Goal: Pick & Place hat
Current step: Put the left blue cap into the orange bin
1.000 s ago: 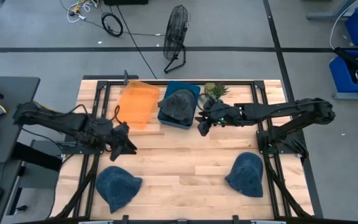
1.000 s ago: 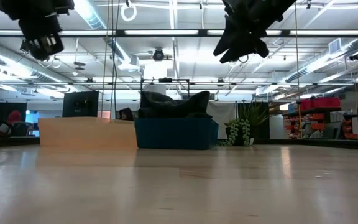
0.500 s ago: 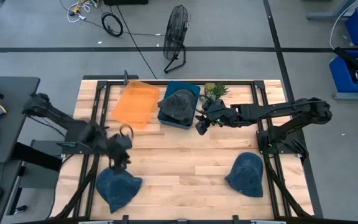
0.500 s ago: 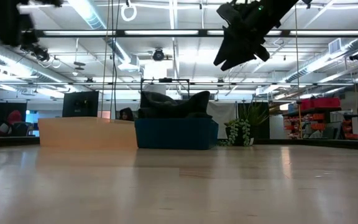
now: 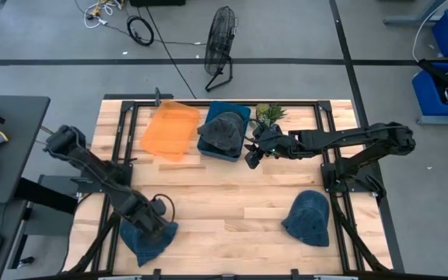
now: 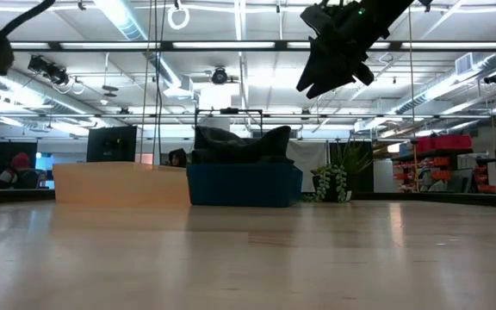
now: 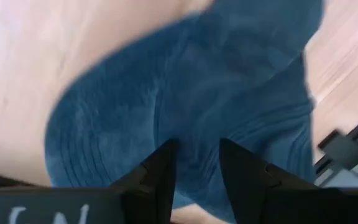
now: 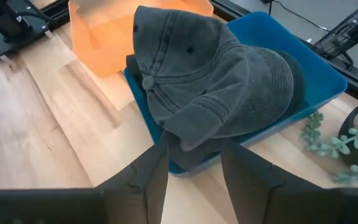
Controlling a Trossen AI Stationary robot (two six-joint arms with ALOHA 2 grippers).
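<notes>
Table: wooden top, lying under both pincers and carrying everything below.
Orange tray: sitting well behind the left pincer, just beside the blue bin on the far side from the right pincer.
Blue bin: resting right ahead of the right pincer, just beyond its fingertips; holding a grey cap.
Grey cap: lying in the blue bin, filling the right wrist view straight in front of the fingers.
Left blue hat: lying on the table directly beneath the left pincer; in the left wrist view its crown is filling the frame just past the fingertips.
Right blue hat: lying on the table behind and well to the side of the right pincer, apart from it.
Left pincer: hanging right over the left blue hat, fingers spread with a gap between them; I cannot tell whether they are touching the cloth.
Right pincer: hovering high off the table beside the blue bin, fingers spread apart, pinching nothing.
Plant: standing just behind the right pincer's wrist, next to the bin.
</notes>
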